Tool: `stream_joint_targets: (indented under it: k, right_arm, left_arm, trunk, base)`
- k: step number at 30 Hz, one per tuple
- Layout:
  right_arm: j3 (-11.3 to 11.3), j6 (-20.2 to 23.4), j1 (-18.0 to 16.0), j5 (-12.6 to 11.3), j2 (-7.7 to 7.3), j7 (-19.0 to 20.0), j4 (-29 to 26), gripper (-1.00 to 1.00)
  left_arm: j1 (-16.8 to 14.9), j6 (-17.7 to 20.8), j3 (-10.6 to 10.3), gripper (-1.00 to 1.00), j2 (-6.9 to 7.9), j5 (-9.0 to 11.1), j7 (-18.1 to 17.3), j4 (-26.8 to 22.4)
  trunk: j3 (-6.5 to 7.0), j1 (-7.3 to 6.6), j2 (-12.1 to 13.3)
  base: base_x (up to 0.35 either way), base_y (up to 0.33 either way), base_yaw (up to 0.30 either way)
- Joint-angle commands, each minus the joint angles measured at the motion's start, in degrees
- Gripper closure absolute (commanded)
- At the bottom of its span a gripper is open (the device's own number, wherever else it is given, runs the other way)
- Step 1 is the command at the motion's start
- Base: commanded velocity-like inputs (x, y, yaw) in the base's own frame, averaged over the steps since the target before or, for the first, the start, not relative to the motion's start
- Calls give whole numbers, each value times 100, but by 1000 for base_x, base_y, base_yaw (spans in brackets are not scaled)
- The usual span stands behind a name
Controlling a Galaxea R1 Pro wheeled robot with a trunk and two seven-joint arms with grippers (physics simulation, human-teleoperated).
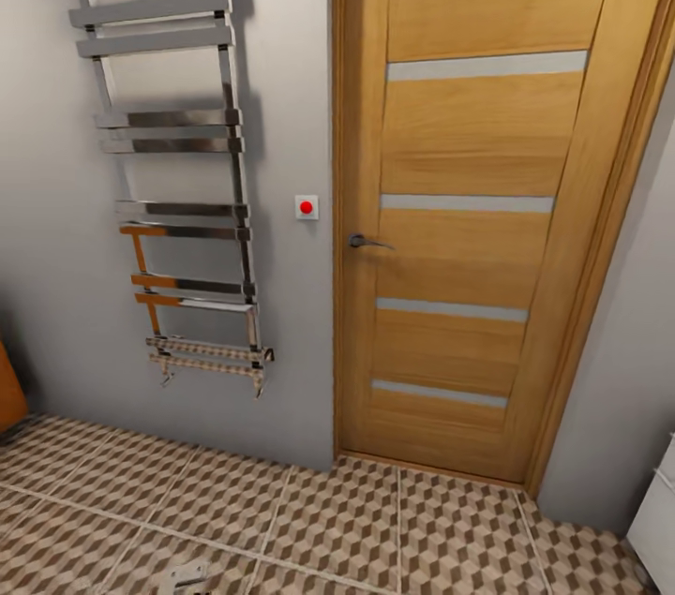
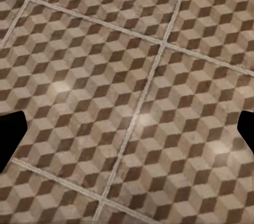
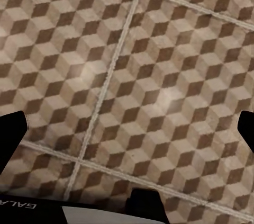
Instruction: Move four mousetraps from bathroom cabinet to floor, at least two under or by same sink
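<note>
Facing wooden door and towel rail; no mousetrap visible on bathroom floor. Left hand and right hand released, empty. All four unseen, task probably unfinished.

Head camera faces the door from nearby, tilted down; both wrist cameras look down closely at the bathroom floor before it, the surface all views share.

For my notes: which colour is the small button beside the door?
Red, on a white plate; the head view shows it best.

Over the cube-patterned bathroom floor, 1 small pale part of the robot shows, cropped, at the head view's lower edge.
</note>
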Motion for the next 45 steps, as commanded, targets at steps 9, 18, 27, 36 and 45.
stream_joint_targets:
  k: [9,18,27,36,45]
  right_arm:
    - [39,-21,-7,23,0,-13,18,-100]
    - [39,-4,-8,23,9,-12,18,-100]
    - [39,1,-10,23,3,-12,18,-100]
    - [39,2,-12,23,1,-24,18,-100]
    - [39,2,-10,23,1,-37,18,-100]
  left_arm:
    - [-4,-16,-48,-100,-1,44,14,3]
    - [-6,-16,-49,-100,-1,44,14,3]
    - [-7,-16,-49,-100,-1,43,14,3]
    - [-6,-16,-49,-100,-1,44,14,3]
    - [-4,-16,-49,-100,-1,41,14,3]
  trunk:
    - [-6,0,-4]
    - [-6,0,-4]
    - [-6,0,-4]
    - [-6,0,-4]
    - [-6,0,-4]
  base:
    - [0,0,195]
    - [0,0,32]
    - [0,0,184]
    - [0,0,264]
    - [0,0,274]
